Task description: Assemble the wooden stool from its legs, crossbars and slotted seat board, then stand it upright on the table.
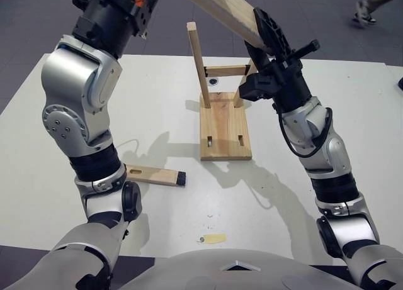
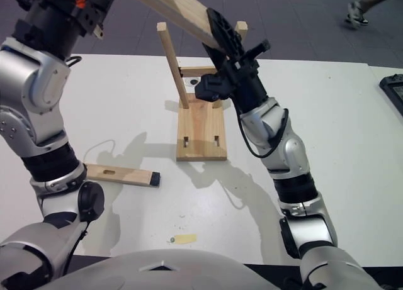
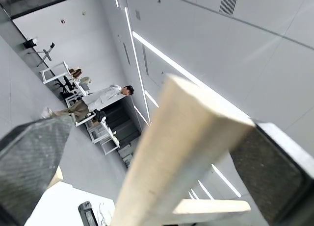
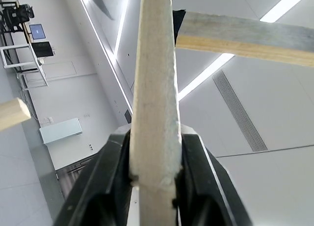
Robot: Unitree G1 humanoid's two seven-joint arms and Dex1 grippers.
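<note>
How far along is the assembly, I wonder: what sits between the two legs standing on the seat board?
A crossbar runs between the left leg and the right leg, above the seat board; both eye views show it.

Seat board [image 1: 225,129] lies mid-table [image 1: 352,114], legs [image 1: 199,63] joined by a crossbar [image 1: 227,70] standing on its far end, loose leg [image 1: 154,175] lying toward the near-left corner.

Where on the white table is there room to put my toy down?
Bare table lies left of the seat board, behind the loose leg. More lies in front of the board, right of the yellow tag. It is crowded at the board's far end, where the right claw grips a raised piece of wood.
</note>
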